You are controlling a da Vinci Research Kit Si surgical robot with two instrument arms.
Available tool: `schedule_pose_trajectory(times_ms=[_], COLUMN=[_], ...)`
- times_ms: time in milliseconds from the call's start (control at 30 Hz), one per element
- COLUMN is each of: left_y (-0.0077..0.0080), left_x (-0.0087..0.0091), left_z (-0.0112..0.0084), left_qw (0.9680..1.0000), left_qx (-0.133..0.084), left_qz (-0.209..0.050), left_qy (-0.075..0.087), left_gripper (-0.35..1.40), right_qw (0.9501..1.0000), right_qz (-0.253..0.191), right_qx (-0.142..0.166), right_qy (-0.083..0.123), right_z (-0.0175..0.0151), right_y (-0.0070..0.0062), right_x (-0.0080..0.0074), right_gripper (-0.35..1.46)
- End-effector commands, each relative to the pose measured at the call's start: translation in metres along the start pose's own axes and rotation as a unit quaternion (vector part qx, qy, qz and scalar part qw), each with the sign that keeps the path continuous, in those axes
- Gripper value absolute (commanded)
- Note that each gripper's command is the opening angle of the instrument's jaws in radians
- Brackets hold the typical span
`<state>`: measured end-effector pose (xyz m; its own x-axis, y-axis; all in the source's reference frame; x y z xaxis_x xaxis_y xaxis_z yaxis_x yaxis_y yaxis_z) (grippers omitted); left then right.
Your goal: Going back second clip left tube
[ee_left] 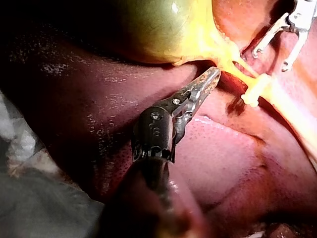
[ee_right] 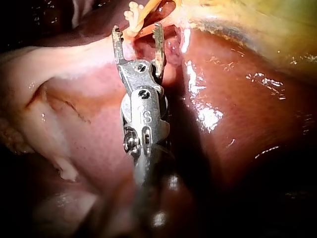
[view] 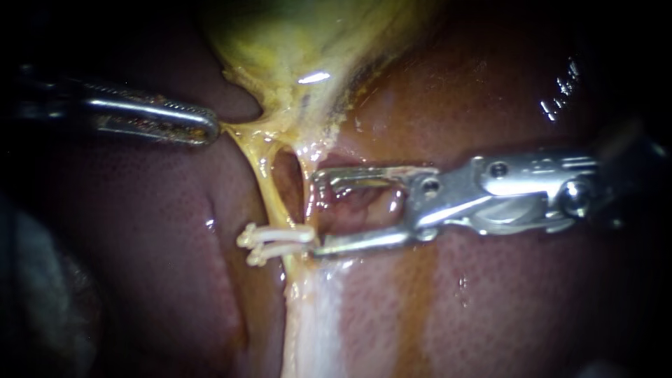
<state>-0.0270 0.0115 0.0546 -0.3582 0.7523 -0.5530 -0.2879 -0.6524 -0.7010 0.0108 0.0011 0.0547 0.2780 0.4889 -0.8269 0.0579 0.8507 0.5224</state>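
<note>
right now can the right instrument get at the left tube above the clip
Probably yes: the right instrument is open, tips close beside the left tube above the clip. Only the thin right tube stands between; the left instrument, gripping tissue, is clear.

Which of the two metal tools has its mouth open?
The right instrument: it gapes wide beside the white clip. The left instrument is clamped shut on yellow tissue.

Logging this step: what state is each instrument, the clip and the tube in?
Left instrument: jaws shut on the gallbladder edge.
Right instrument: jaws open, holding nothing.
Clip: closed on the left tube.
Left tube: stretched, intact.
</note>
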Motion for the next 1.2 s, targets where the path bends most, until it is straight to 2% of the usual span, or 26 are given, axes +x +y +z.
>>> schedule_pose_trajectory(times_ms=[33, 367, 667, 833, 1067, 1200], left_y=[0.0000, 0.0000, 0.0001, 0.0002, -0.0001, -0.0001], left_x=[0.0000, 0.0000, -0.0004, -0.0013, -0.0031, -0.0038], left_z=[0.0000, -0.0001, 0.0005, 0.0021, 0.0054, 0.0065], left_qw=[1.0000, 1.0000, 1.0000, 1.0000, 0.9999, 0.9999], left_qx=[0.000, -0.001, -0.001, -0.006, -0.013, -0.016], left_qz=[0.000, 0.000, -0.002, 0.001, 0.001, -0.002], left_qy=[0.000, 0.000, 0.000, -0.002, -0.004, -0.006], left_gripper=[-0.35, -0.35, -0.35, -0.35, -0.35, -0.35], right_qw=[1.0000, 0.9999, 0.9998, 0.9998, 0.9998, 0.9998], right_qz=[-0.001, -0.011, -0.013, -0.013, -0.013, -0.013], right_qx=[0.002, 0.011, 0.014, 0.014, 0.014, 0.014], right_qy=[0.000, 0.001, 0.002, 0.002, 0.002, 0.002], right_z=[-0.0007, -0.0045, -0.0059, -0.0059, -0.0060, -0.0061], right_y=[-0.0001, -0.0009, -0.0009, -0.0010, -0.0010, -0.0011], right_x=[-0.0001, 0.0002, 0.0004, 0.0004, 0.0004, 0.0004], right_gripper=[0.50, 0.50, 0.50, 0.50, 0.50, 0.50])
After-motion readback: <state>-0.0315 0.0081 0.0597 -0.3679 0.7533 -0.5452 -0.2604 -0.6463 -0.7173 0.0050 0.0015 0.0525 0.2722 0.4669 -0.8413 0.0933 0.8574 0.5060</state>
